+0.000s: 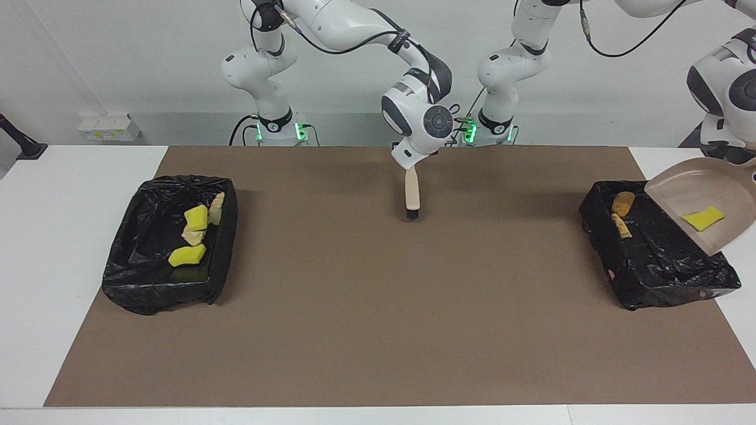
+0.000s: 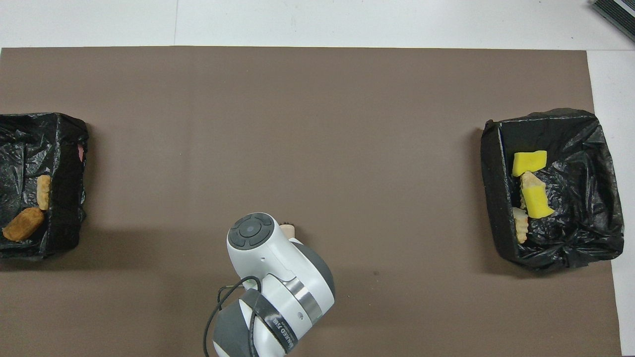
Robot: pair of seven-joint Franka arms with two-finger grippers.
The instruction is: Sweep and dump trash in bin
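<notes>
On dustpan (image 1: 679, 189) gripped by left tool (image 1: 749, 168) lies yellow scrap (image 1: 703, 218); right tool (image 1: 413, 164) grips brush (image 1: 412, 198).

White table (image 1: 71, 195) under a brown mat (image 1: 378, 307), plain white wall (image 1: 118, 53), wall socket box (image 1: 106, 127)

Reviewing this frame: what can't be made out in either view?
- Left claw: cut off by the facing view's edge, above the dustpan; both are absent from the overhead view.
- Right claw: in the overhead view its own wrist covers it and most of the brush.
- Bin at the left arm's end: cut off by the overhead view's edge.
- Pink spot on that bin's wall: too small to identify.
</notes>
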